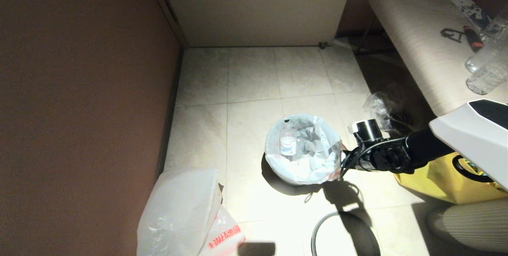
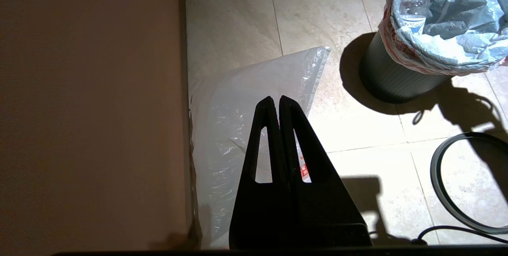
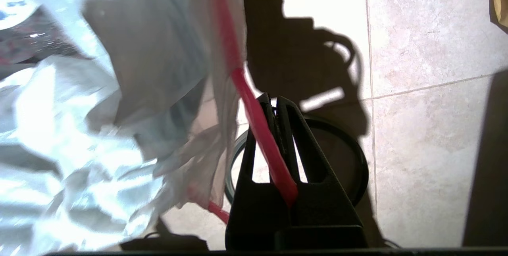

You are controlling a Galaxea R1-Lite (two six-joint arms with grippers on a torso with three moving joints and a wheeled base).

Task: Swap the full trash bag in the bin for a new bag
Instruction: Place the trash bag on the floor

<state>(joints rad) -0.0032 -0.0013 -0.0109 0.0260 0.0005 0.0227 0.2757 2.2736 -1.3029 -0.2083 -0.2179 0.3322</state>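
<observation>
Pinching an orange-pink handle strip of the full trash bag (image 1: 303,149), the right gripper (image 3: 274,103) sits at the right-hand rim of the bin (image 2: 391,83), mid-floor; the bag lies leftward from it, so the lift looks to go straight up. The left gripper (image 2: 276,101), pressed together, hangs above the new bag (image 1: 186,212) at the floor's near-left edge.

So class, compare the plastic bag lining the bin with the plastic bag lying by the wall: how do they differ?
The full trash bag sits open in the bin, holding rubbish; the new bag lies slack on the floor by the wall. The full trash bag is see-through with orange-pink strips; the new bag is milkier, with red characters. The right claw is shut on the full trash bag's pink strip; nothing holds the new bag. Both are thin plastic carrier bags.
</observation>
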